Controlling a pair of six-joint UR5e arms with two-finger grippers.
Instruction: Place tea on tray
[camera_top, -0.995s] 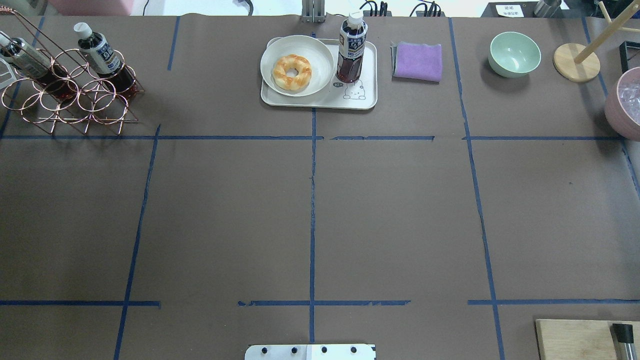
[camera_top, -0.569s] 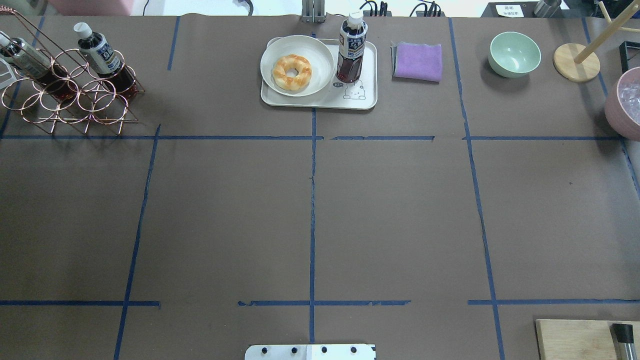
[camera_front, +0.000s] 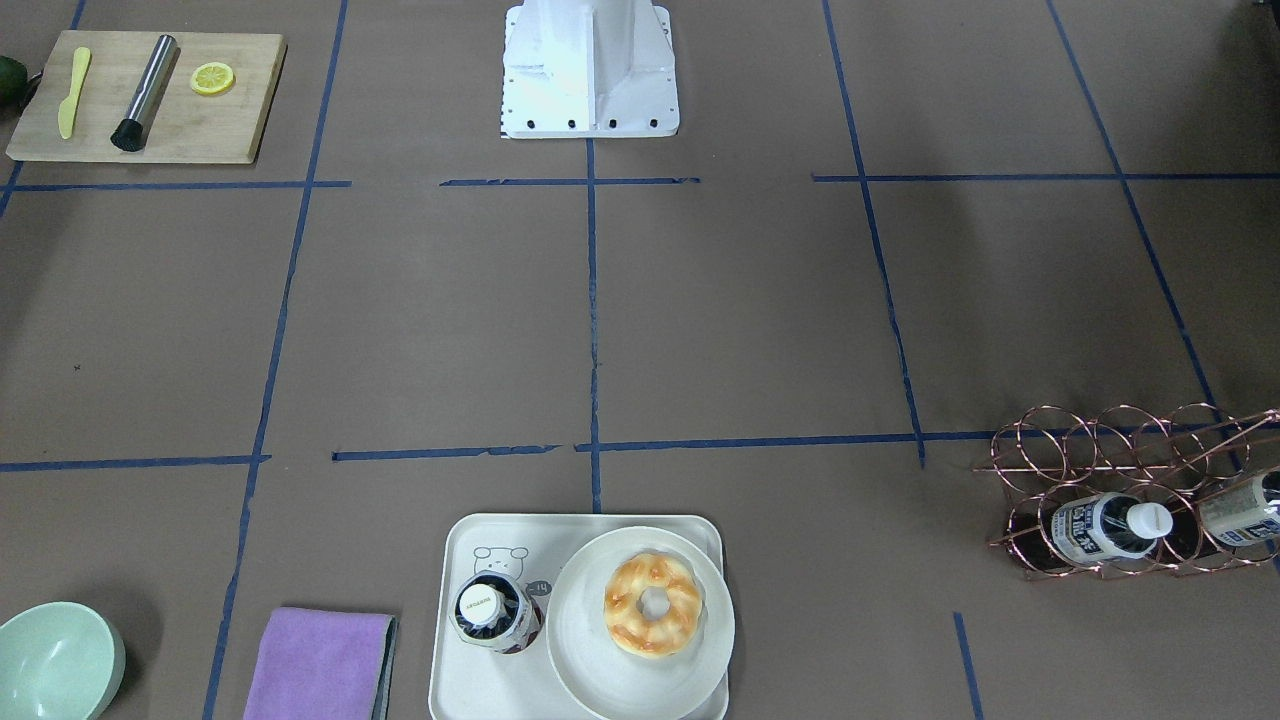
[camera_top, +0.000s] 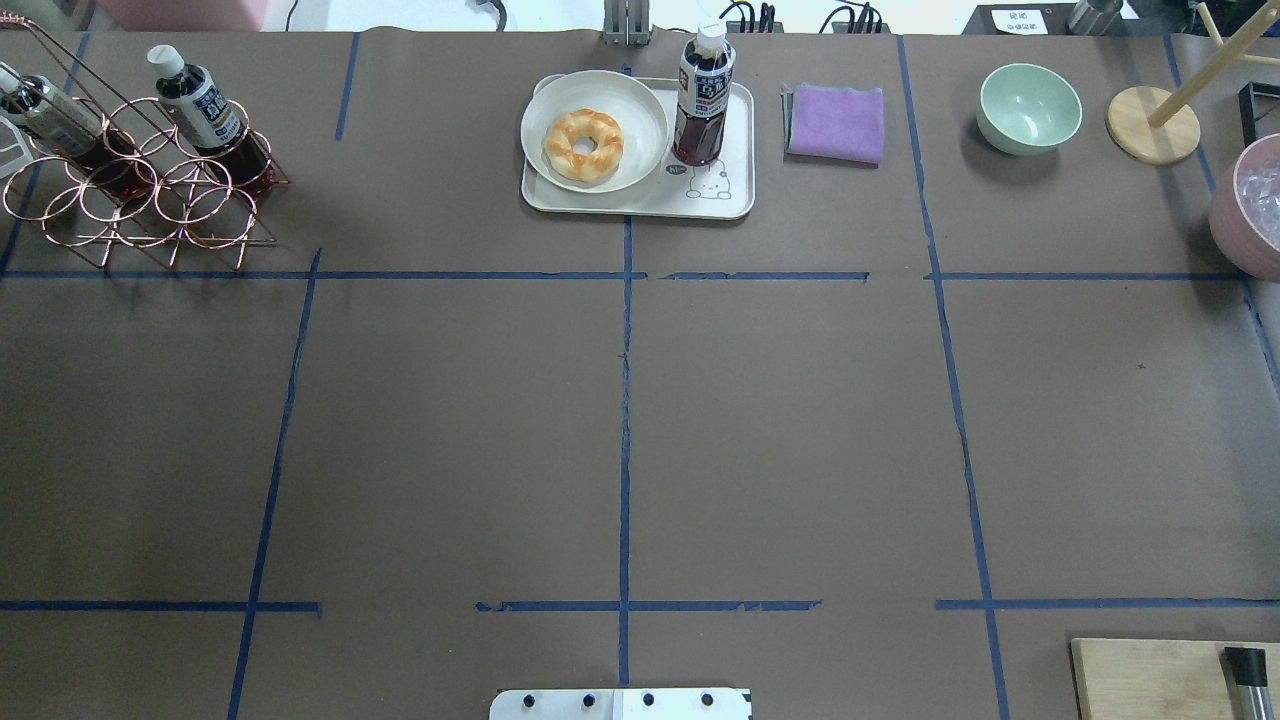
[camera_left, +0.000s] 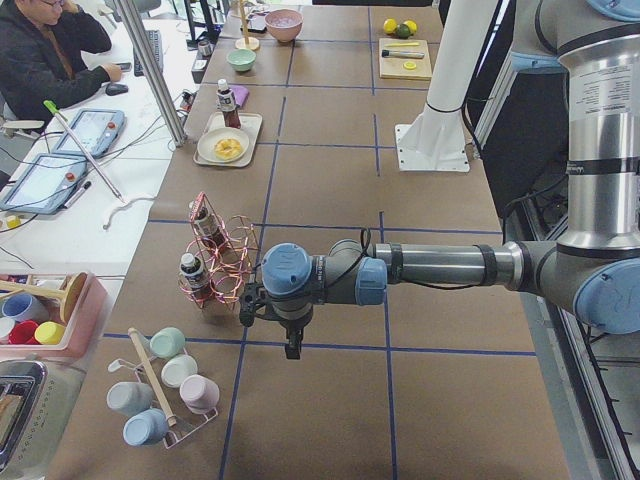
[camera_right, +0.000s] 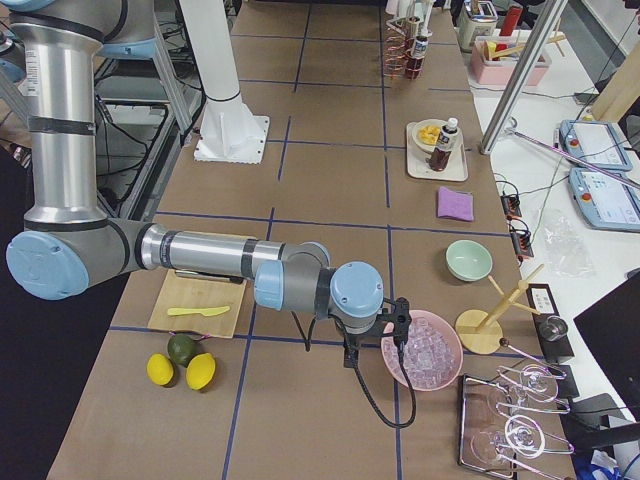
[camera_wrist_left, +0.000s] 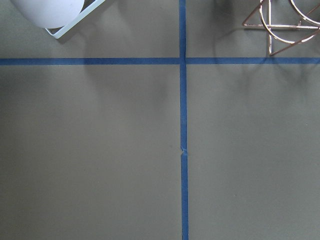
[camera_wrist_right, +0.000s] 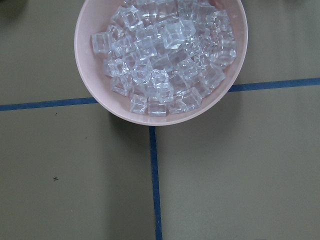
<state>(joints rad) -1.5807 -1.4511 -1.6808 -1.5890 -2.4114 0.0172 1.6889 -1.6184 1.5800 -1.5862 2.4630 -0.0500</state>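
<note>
A tea bottle (camera_top: 702, 100) stands upright on the cream tray (camera_top: 640, 203), right of the plate, above the bear drawing. It also shows in the front view (camera_front: 487, 612) on the tray (camera_front: 447, 665). Two more tea bottles (camera_top: 200, 110) (camera_top: 45, 115) lie tilted in the copper wire rack (camera_top: 140, 200) at the far left. My left gripper (camera_left: 292, 350) hangs over the table near the rack; my right gripper (camera_right: 348, 360) hangs beside the pink ice bowl (camera_right: 420, 350). Neither holds a bottle; both are wide open.
A round plate with a donut (camera_top: 583, 145) fills the tray's left part. A purple cloth (camera_top: 836, 122), green bowl (camera_top: 1029, 107) and wooden stand (camera_top: 1152, 125) sit right of the tray. A wooden board (camera_front: 150, 95) carries a knife, muddler and lemon slice.
</note>
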